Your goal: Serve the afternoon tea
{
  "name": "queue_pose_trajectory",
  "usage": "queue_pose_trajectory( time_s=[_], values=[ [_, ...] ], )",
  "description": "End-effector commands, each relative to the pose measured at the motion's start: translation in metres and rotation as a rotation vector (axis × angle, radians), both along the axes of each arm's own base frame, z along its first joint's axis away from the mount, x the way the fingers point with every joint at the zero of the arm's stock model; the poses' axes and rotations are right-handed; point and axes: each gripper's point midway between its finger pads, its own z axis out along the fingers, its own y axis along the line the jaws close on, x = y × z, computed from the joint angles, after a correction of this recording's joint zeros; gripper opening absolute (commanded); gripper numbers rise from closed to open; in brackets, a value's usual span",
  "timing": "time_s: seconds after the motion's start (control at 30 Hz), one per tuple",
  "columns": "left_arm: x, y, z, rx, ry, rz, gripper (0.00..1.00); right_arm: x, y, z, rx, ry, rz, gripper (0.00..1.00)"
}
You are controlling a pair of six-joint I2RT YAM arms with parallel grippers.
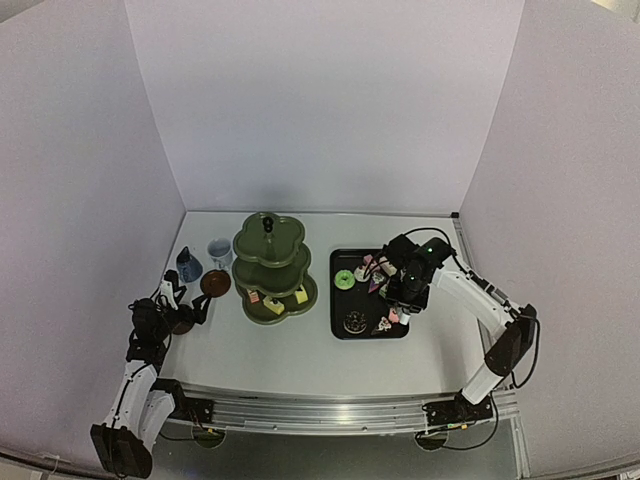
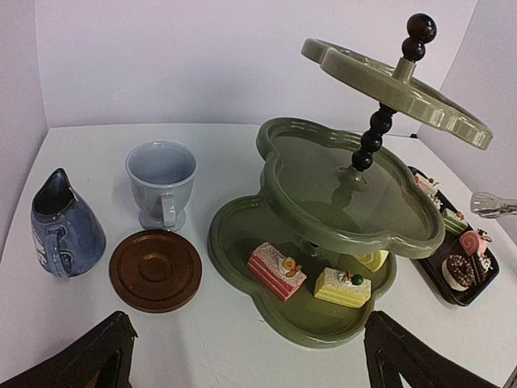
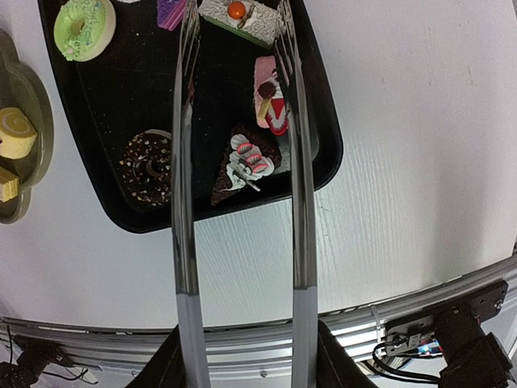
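Right pincer (image 3: 246, 364) clamps tongs (image 3: 182, 202), blades apart above tray (image 3: 89, 105). Best: straddle chocolate wedge (image 3: 242, 166) squarely, squeeze gently, lift straight toward stand (image 1: 275, 265). Left pincer (image 2: 250, 360) wide.

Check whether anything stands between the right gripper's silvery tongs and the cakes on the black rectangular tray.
Nothing visible does. The silvery tongs hang open above the black rectangular tray, with a pink slice cake and a frosted chocolate wedge between their arms.
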Motion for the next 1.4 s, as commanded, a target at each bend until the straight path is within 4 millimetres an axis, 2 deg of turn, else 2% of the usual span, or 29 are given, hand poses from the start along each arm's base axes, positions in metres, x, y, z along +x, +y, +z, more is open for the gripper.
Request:
queue_pose_trajectory(
  time_s=[0.0,0.2,0.4,0.8,1.1,1.37],
  values=[
    [0.002,-0.002,0.014,-0.011,-0.037,-0.011,1.00,-0.069,-0.052,0.003,-0.198,0.277,0.035,0.43],
    [0.002,-0.001,0.014,-0.009,-0.037,-0.010,1.00,-0.076,-0.062,-0.004,-0.251,0.307,0.040,0.43],
    [0.002,-0.001,0.013,-0.007,-0.033,-0.010,1.00,-0.072,-0.062,-0.003,-0.258,0.295,0.055,0.43],
    [0.002,-0.001,0.011,-0.005,-0.026,-0.008,1.00,-0.080,-0.073,-0.011,-0.303,0.326,0.070,0.43],
    [0.002,-0.001,0.010,-0.001,-0.026,-0.008,1.00,-0.084,-0.071,-0.014,-0.288,0.350,0.082,0.43],
    [0.003,0.000,0.010,0.001,-0.027,-0.006,1.00,-0.081,-0.058,-0.024,-0.240,0.362,0.089,0.43]
  ],
)
